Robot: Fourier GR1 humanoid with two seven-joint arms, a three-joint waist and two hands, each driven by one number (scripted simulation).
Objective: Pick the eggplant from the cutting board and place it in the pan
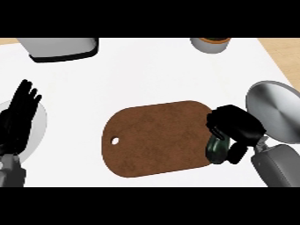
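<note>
A brown cutting board (155,138) lies in the middle of the white counter. At its right edge my right hand (235,125) is curled round the dark green eggplant (216,148), which shows only below the fingers. The grey round pan (281,112) sits just right of that hand, close to the counter's right side. My left hand (14,116) rests open at the far left, fingers up, over a pale plate.
A pale plate (40,115) lies under the left hand at the left edge. A grey appliance (60,47) stands at the back left and a small grey pot (211,44) at the back right. Wooden surface shows beyond the white counter's right side.
</note>
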